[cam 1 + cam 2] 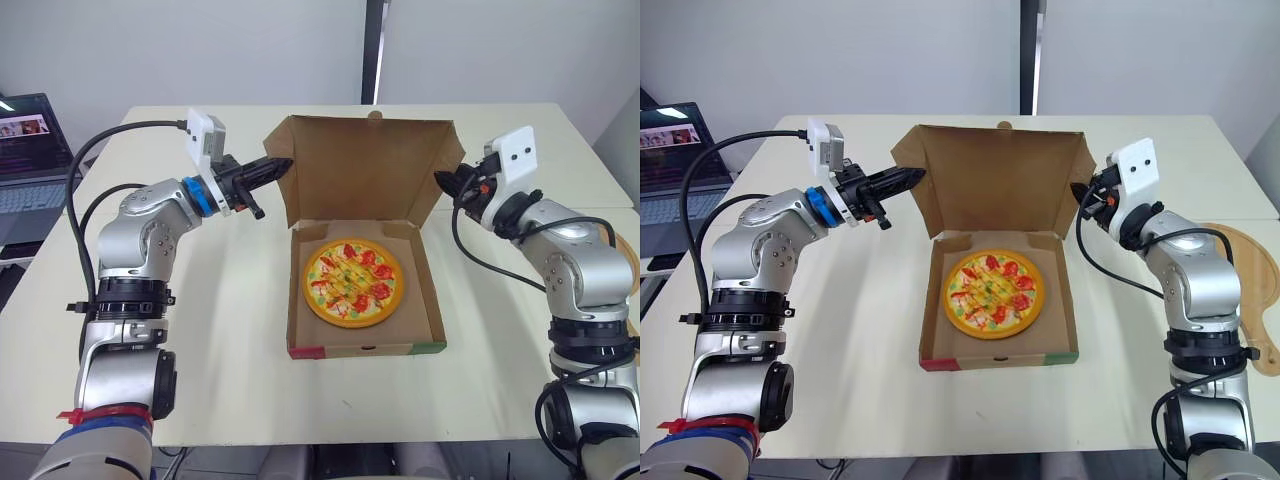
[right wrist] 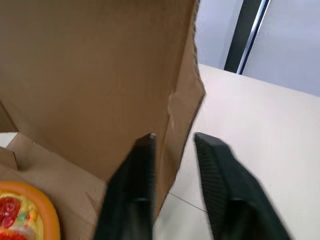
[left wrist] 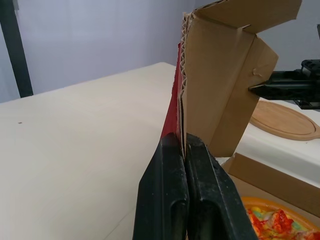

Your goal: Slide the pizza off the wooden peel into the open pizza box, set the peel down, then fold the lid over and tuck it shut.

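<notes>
We see the pizza [image 1: 352, 283] already in the box [image 1: 365, 349] below both tools and the peel [image 1: 1245, 270] on the desk beside our right tool [image 1: 441, 178], so only closing remains: our left tool [image 1: 284, 164] is clenched on the upright lid [image 1: 365, 170], while the right tool straddles it, released.

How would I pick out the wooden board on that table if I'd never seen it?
Start with the big pale table and find the open cardboard pizza box in its middle. Far to the box's right, at the table's edge, lies the wooden board. Unlike the box, it is flat, rounded, light brown wood with nothing on it.
</notes>
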Motion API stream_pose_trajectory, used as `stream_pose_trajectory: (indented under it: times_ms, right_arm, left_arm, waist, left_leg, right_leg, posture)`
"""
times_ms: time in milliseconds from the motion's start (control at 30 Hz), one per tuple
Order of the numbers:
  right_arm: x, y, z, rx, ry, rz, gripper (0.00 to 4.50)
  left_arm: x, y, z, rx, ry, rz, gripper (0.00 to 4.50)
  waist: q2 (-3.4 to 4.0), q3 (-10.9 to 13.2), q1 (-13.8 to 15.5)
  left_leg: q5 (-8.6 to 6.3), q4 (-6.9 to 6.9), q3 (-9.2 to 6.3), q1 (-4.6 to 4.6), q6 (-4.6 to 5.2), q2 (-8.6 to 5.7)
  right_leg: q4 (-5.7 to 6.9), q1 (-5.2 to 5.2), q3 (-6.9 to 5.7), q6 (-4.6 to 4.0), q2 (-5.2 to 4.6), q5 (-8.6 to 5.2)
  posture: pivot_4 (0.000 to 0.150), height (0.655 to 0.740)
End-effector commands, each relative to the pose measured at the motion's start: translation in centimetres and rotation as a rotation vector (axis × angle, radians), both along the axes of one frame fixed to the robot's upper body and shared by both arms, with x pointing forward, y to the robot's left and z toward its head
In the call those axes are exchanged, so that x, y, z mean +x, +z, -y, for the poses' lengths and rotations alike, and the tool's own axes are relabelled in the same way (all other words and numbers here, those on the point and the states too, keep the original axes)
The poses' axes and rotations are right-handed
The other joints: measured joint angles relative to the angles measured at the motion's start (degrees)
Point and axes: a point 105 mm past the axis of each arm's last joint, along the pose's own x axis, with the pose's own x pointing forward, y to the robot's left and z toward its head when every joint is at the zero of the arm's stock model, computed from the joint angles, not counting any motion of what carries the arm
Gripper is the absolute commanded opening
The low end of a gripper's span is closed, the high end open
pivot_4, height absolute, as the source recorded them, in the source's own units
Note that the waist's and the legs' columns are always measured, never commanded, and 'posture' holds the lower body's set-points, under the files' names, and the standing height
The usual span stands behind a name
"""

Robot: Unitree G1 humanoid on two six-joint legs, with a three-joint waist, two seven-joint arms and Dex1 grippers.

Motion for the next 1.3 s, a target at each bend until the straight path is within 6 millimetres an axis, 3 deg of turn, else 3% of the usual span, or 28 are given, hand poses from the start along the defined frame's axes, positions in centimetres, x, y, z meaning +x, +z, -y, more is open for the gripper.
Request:
stream_pose_trajectory:
  times_ms: [33, 167, 433, 767, 1000, 1300]
  right_arm:
    - [0.0, 1.9, -0.6, 0.008, 0.004, 0.074, 0.04]
    - [0.1, 2.8, -0.1, -0.004, -0.030, 0.112, 0.04]
    - [-0.8, 5.4, 0.3, -0.045, -0.102, 0.150, 0.04]
    - [-1.5, 5.5, -0.2, -0.039, -0.163, 0.096, 0.04]
    - [-2.5, 5.7, -0.1, 0.006, -0.190, 0.065, 0.04]
    - [-5.2, 3.4, -1.7, 0.059, -0.149, -0.015, 0.04]
  left_arm:
    - [-0.4, 1.7, 0.0, 0.017, 0.017, 0.087, 0.00]
    - [-0.3, 2.1, 0.8, 0.062, 0.046, 0.117, 0.00]
    - [0.0, 2.9, 4.4, 0.057, 0.087, 0.099, 0.00]
    - [-0.8, 3.4, 7.6, 0.032, 0.032, 0.035, 0.00]
    - [-2.0, 3.5, 8.2, 0.016, 0.003, 0.018, 0.00]
    - [-4.2, 1.4, 6.9, -0.023, 0.025, -0.067, 0.00]
  waist:
    - [0.01, 0.00, -0.06]
    - [0.01, 0.00, -0.05]
    - [0.01, -0.01, 0.01]
    - [0.01, -0.01, -0.01]
    - [0.00, -0.01, 0.03]
    - [0.04, -0.10, -0.02]
  left_leg:
    - [0.00, 0.00, 0.00, 0.00, 0.00, 0.00]
    - [0.00, 0.00, -0.01, -0.02, 0.00, -0.02]
    - [0.01, 0.07, -0.06, -0.10, 0.02, -0.21]
    - [0.01, 0.06, -0.03, -0.12, 0.02, -0.23]
    - [0.01, 0.07, -0.04, -0.13, 0.02, -0.29]
    - [0.01, 0.08, -0.02, -0.13, 0.02, -0.28]
  right_leg:
    - [0.01, -0.01, 0.00, 0.00, 0.00, 0.00]
    - [0.02, -0.02, 0.01, 0.00, -0.01, 0.00]
    - [0.04, -0.05, 0.03, 0.02, -0.16, 0.01]
    - [0.09, -0.12, 0.08, 0.02, -0.16, 0.01]
    - [0.10, -0.12, 0.08, 0.02, -0.22, 0.01]
    - [0.17, -0.16, 0.12, 0.02, -0.22, 0.01]
  posture:
    - [0.150, 0.7400]
    - [0.150, 0.7400]
    - [0.150, 0.7400]
    - [0.150, 0.7400]
    - [0.150, 0.7400]
    - [0.150, 0.7400]
